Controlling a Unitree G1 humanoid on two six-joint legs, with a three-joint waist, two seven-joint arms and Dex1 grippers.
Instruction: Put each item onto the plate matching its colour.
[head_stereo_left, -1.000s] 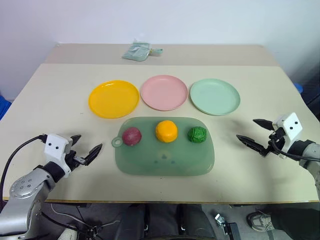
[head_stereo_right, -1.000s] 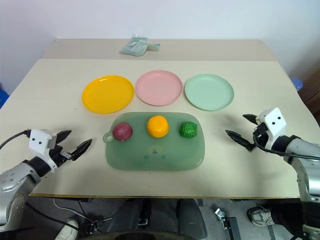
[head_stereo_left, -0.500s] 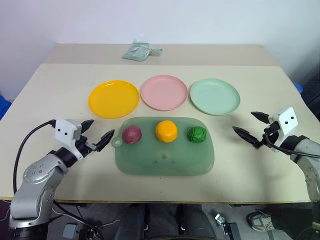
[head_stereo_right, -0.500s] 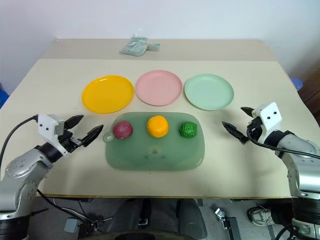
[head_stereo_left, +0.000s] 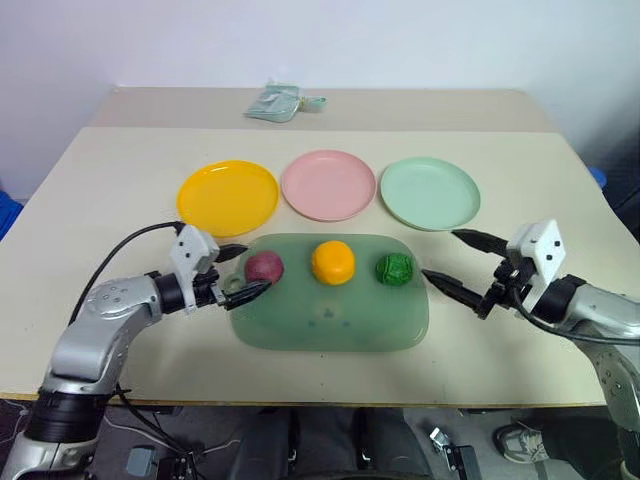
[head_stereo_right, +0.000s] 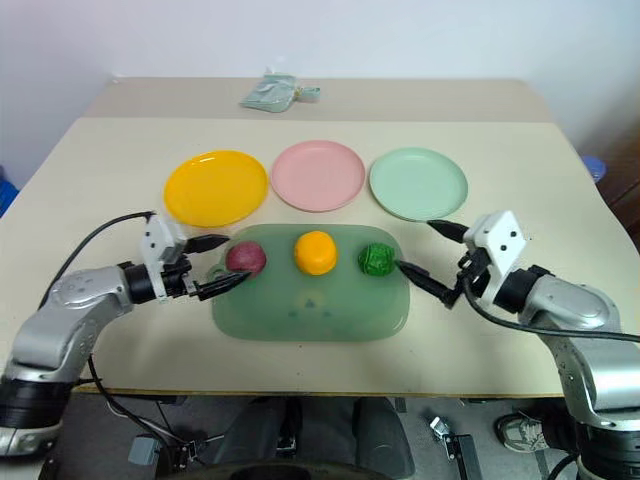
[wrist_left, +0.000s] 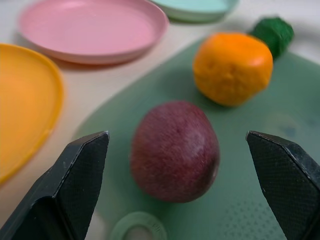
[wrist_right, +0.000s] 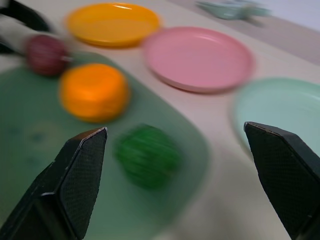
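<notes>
Left gripper (head_stereo_left: 238, 270): nearest item on the left; jaws spread wide, one finger on each side of the purple-red toy, not closed on it, nothing held.
Right gripper (head_stereo_left: 455, 265): nearest item on the right; jaws spread wide, empty, tips just beside the board's right end and pointing at the dark green toy.
Green board (head_stereo_left: 330, 320): translucent, rounded, ring tab at its left end; lies on the table (head_stereo_left: 110, 200) in front of the plates; carries all three toys in a row along its far edge.
Purple-red toy (head_stereo_left: 264, 270): left in the row, resting on the board near the ring tab, between the left fingers.
Orange toy (head_stereo_left: 333, 262): middle of the row, resting on the board, apart from both neighbours.
Dark green toy (head_stereo_left: 395, 269): right in the row, bumpy, resting on the board, near the right gripper's lower tip.
Yellow plate (head_stereo_left: 228, 197): left of the plate row, beyond the board; bare.
Pink plate (head_stereo_left: 328, 185): centre of the row; bare.
Mint plate (head_stereo_left: 430, 193): right of the row; bare.
Cloth bundle (head_stereo_left: 278, 102): pale green, at the far edge of the table, well apart from everything else.
Progress: nothing placed yet; all three toys remain to be moved. Judged step: both arms lined up for a first grasp, the left on the purple-red toy, the right on the green.
</notes>
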